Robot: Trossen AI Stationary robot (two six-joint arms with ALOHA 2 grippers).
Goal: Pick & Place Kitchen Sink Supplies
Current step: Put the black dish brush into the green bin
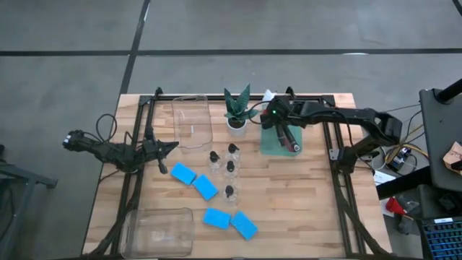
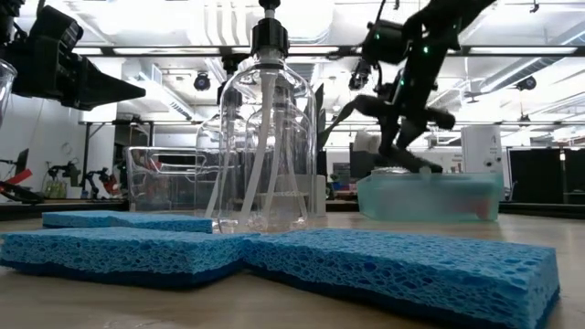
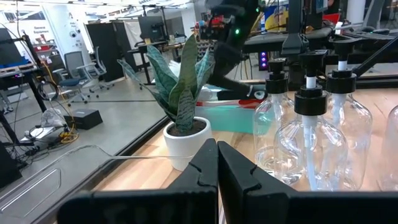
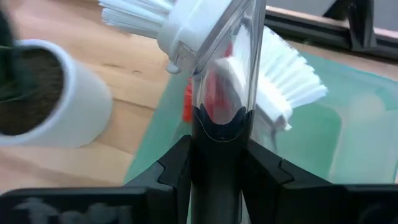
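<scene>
Right tool [image 4: 214, 134]: clamped on the handle of a black dish brush with a white head [image 4: 186, 28], held over the green-tinted tray [image 1: 280, 141] just below it.
Near that tool: inside the tray lie a red brush [image 4: 214, 93] and another white bristle head [image 4: 292, 78]; how many brushes are in there in all I cannot tell.
Beside that tool: the potted plant in its white pot [image 1: 237, 110] stands just to one side of the tray, apart from it.
Left tool [image 1: 167, 146]: fingers pressed together with nothing between them, hovering over the table [image 1: 310, 209]; the nearest blue sponge [image 1: 183, 173] lies just beyond its tip.
Ahead of the left tool: four clear pump bottles with black caps [image 1: 229, 172] stand loose in a cluster on the table; three more blue sponges [image 1: 243, 224] lie farther on.
Farther off: an empty clear tray [image 1: 190, 121] sits close by the left tool; a second clear tray [image 1: 159, 232], also empty, is well away at the table's edge.
Progress: judged early to middle; brushes are being gathered, while sponges and bottles are not yet put away.
</scene>
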